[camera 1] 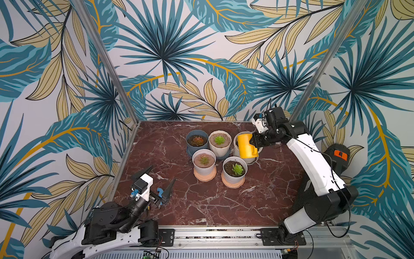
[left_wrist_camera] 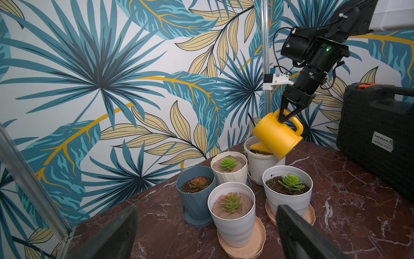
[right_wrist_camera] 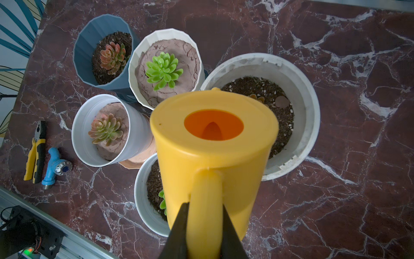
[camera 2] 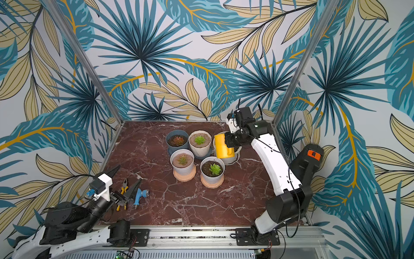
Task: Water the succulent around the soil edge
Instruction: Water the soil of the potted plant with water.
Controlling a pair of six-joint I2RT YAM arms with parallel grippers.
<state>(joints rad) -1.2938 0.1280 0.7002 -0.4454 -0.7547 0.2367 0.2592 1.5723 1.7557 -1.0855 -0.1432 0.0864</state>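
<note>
While right fingers point(right_wrist_camera: 179, 226) pinch the can point(right_wrist_camera: 212, 157) handle point(right_wrist_camera: 205, 201), spout point(left_wrist_camera: 257, 146) inside pot point(right_wrist_camera: 311, 116) rim, left fingers point(left_wrist_camera: 298, 233) spread.

Marble table point(camera 1: 201, 206): pots point(camera 1: 204, 170), pliers point(right_wrist_camera: 35, 152), nozzle point(right_wrist_camera: 53, 166).

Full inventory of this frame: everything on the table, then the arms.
yellow plastic watering can: 1, yellow, tilted over the large pot
large round white pot: 1, white, dark soil, back right of the cluster
blue-grey faceted pot: 1, blue-grey, reddish succulent, back left
cream faceted pot: 1, cream, green succulent, back middle
white pots on peach saucers: 2, white, front of the cluster
yellow-handled pliers: 1, yellow and black, near left
blue plastic tap: 1, blue, beside the pliers
black hard case: 1, black, orange latch, by the table's right edge
red-brown marble tabletop: 1
left gripper: black fingers, open, empty, near left
right gripper: black fingers, shut on the can's handle
</note>
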